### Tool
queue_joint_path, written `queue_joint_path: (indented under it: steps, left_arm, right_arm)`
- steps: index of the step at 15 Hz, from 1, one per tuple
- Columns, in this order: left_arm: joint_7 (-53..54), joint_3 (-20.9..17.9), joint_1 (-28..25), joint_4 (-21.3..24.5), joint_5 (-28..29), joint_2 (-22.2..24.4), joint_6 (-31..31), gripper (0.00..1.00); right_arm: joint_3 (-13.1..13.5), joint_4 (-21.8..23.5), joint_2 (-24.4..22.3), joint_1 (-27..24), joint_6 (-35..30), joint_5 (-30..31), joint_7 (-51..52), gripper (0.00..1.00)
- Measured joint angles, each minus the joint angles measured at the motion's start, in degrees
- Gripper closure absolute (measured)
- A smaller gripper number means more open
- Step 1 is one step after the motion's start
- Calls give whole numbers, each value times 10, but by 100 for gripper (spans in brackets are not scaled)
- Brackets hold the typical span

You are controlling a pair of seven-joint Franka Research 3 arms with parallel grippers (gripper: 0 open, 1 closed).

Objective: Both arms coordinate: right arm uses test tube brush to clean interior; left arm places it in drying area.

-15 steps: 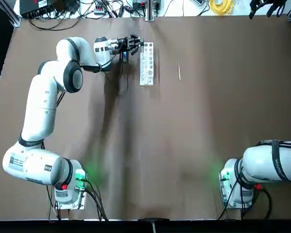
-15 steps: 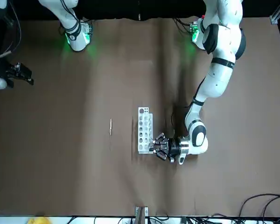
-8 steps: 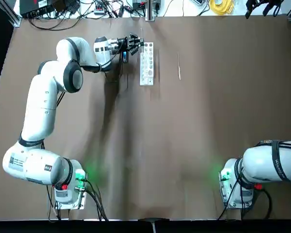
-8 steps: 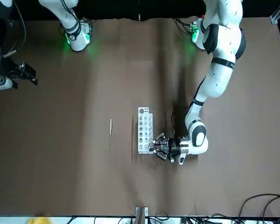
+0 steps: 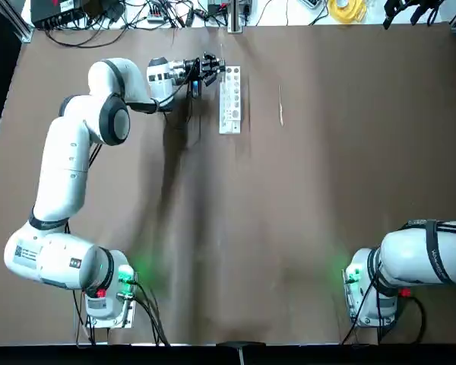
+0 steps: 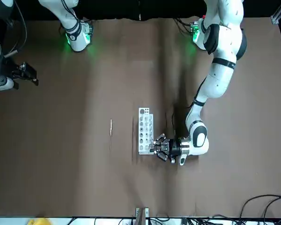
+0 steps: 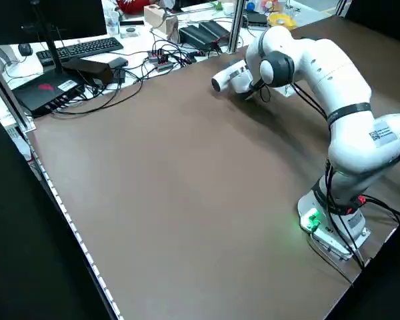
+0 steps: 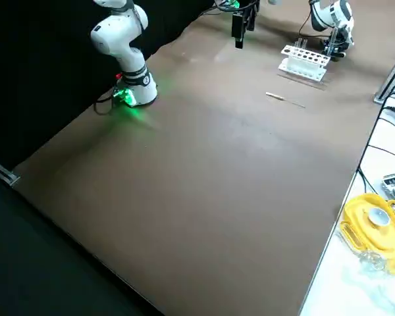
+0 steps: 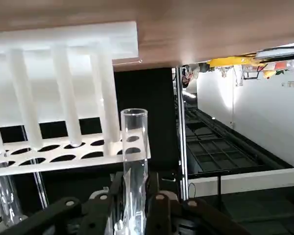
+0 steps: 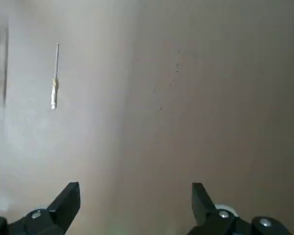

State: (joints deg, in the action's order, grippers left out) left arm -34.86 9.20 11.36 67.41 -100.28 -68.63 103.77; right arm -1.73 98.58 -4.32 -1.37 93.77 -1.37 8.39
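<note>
Left to right in the top view, all placed relative to the white rack. Left arm [image 5: 68,152] stretched across the worktop [image 5: 235,228] from its base, left gripper [image 5: 207,70] lying sideways just beside the far end of the drying rack [image 5: 229,99]; jaws narrow, clamped on a clear glass test tube [image 9: 133,161], whose open mouth sits level with the rack's perforated plate and just outside its corner hole in the left wrist view. Test tube brush [image 5: 280,104] flat on the worktop, near the rack on the side away from the left gripper, untouched. Right arm [image 5: 418,258] reaching up and out from its base, well apart from the rack; right gripper [image 10: 135,200] raised over bare worktop, jaws spread wide and empty, brush visible farther off.

Likely faults, as judgement: tube rim catching the rack edge or a post and tipping the light rack, caused by the sideways approach so close to it; tube slipping or cracking in a hard pinch on smooth glass; tube racked uncleaned, since the brush lies unused.

Against the frames a second and half a second earlier: left arm, tube-holding gripper, rack and brush unchanged in place; right gripper shifted slightly near the worktop's edge in the front view.
</note>
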Motion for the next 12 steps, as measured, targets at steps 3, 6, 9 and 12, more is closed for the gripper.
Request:
queue_joint_path:
  steps: [3, 6, 9, 12]
  left_arm:
    - [-1, 0, 0, -9, 0, 0, -1, 77]
    - [-1, 0, -1, -15, 0, 7, -2, 77]
    - [-7, 0, -2, -15, 0, 20, -2, 77]
    - [-14, 0, -3, -15, 0, 28, -2, 77]
  right_arm:
    - [1, 0, 0, -1, 5, 0, 0, 0]
    - [1, 0, 0, 0, 13, 0, 0, 0]
    - [0, 0, 0, 0, 15, 0, 0, 0]
    - [0, 0, 0, 0, 16, 0, 0, 0]
